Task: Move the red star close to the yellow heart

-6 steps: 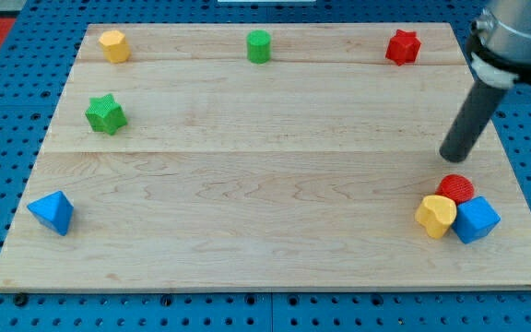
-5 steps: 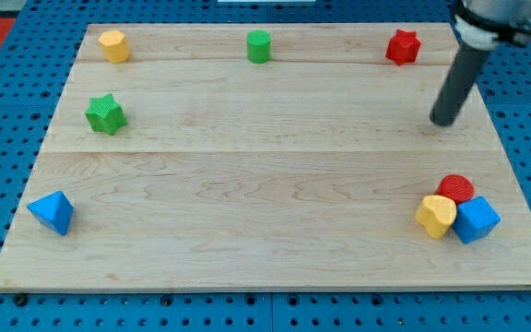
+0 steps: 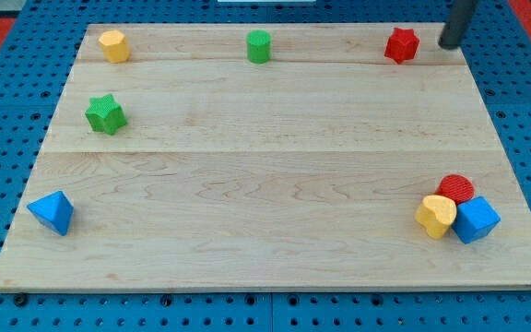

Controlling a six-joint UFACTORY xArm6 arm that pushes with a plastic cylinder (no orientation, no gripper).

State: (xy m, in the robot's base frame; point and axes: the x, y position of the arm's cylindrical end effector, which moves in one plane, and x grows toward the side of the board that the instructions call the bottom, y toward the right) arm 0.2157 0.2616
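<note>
The red star (image 3: 402, 45) sits near the board's top right corner. The yellow heart (image 3: 436, 216) lies at the bottom right, touching a red cylinder (image 3: 456, 189) and a blue block (image 3: 476, 219). My tip (image 3: 448, 44) is at the top right, just right of the red star, with a small gap between them. Only the rod's lower part shows.
A yellow block (image 3: 113, 44) sits at the top left and a green cylinder (image 3: 259, 46) at the top middle. A green star (image 3: 106, 114) is at the left and a blue pyramid-like block (image 3: 52, 212) at the bottom left. The wooden board (image 3: 265, 175) lies on a blue pegboard.
My tip has moved up the view from above the red cylinder to beside the red star. No block has moved.
</note>
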